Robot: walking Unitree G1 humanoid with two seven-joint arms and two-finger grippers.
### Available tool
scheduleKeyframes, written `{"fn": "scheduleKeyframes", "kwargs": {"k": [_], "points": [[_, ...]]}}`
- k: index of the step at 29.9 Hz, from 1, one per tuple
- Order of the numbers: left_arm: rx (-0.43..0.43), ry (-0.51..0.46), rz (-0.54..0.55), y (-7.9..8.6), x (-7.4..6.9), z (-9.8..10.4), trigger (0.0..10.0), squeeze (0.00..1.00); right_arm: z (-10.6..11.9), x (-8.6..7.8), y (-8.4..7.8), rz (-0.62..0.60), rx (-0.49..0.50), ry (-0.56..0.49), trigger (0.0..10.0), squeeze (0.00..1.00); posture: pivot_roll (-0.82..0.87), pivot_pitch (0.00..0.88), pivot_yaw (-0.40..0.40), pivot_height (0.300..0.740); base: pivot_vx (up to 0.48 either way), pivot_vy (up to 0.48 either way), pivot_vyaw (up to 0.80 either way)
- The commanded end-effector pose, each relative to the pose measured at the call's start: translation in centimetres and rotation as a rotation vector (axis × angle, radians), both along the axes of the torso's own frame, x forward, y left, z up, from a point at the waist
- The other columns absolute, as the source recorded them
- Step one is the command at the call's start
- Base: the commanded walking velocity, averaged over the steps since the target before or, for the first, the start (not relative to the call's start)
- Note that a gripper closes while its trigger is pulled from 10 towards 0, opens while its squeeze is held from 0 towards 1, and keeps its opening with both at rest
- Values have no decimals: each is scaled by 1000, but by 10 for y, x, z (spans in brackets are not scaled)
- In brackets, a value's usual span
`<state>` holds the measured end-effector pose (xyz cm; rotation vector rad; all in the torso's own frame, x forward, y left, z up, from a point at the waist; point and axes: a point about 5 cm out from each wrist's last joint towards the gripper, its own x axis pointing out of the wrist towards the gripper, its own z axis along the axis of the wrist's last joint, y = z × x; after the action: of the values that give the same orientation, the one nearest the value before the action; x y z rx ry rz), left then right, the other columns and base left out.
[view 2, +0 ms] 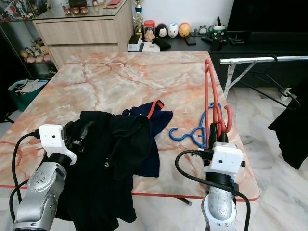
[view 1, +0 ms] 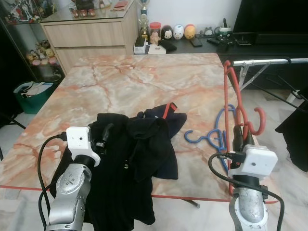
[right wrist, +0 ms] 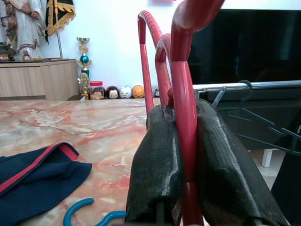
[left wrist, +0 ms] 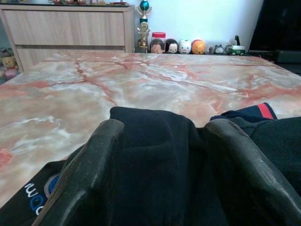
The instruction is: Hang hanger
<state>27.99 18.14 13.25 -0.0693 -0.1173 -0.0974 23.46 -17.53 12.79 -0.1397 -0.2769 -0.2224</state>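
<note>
In the head view, a red hanger [view 1: 234,98] is held upright over the surface's [view 1: 144,77] right edge by the right gripper [view 1: 238,138], ready for the rail [view 1: 269,61] beyond (a blue hanger [view 1: 211,137] lies beside).

In the left wrist view, the left gripper's fingers [left wrist: 89,174] are spread wide over black clothes [left wrist: 160,160].

In the right wrist view, the fingers [right wrist: 157,160] are clamped on the red hanger.

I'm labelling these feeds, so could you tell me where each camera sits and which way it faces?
Head eyes: look forward and down over the marble table; both silver arms show.
Left wrist: along the left gripper, fingers open over black clothes.
Right wrist: along the right gripper, shut on the red hanger.
Shared: the blue hanger.
</note>
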Motion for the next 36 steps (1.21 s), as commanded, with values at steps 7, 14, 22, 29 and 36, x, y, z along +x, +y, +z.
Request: {"fn": "scheduleKeyframes", "kwargs": {"k": [7, 14, 22, 29, 36], "points": [[13, -49, 12, 0, 2, 5, 10000, 0, 20, -4, 8, 48, -52, -77, 10000, 0, 30, 0, 55, 740, 0, 0, 0], [18, -57, 12, -1, 2, 5, 10000, 0, 23, -4, 11, 65, -57, -73, 10000, 0, 32, 0, 52, 740, 0, 0, 0], [17, -63, 16, -1, 1, 5, 10000, 0, 17, -5, 11, 65, -56, -42, 10000, 0, 31, 0, 51, 740, 0, 0, 0], [15, -67, 18, 0, 2, 5, 10000, 0, 17, -5, 11, 63, -55, -40, 10000, 0, 30, 0, 51, 740, 0, 0, 0], [14, -68, 20, 0, 1, 5, 10000, 0, 17, -4, 11, 64, -55, -39, 10000, 0, 32, 0, 51, 740, -103, 0, 0]]}}
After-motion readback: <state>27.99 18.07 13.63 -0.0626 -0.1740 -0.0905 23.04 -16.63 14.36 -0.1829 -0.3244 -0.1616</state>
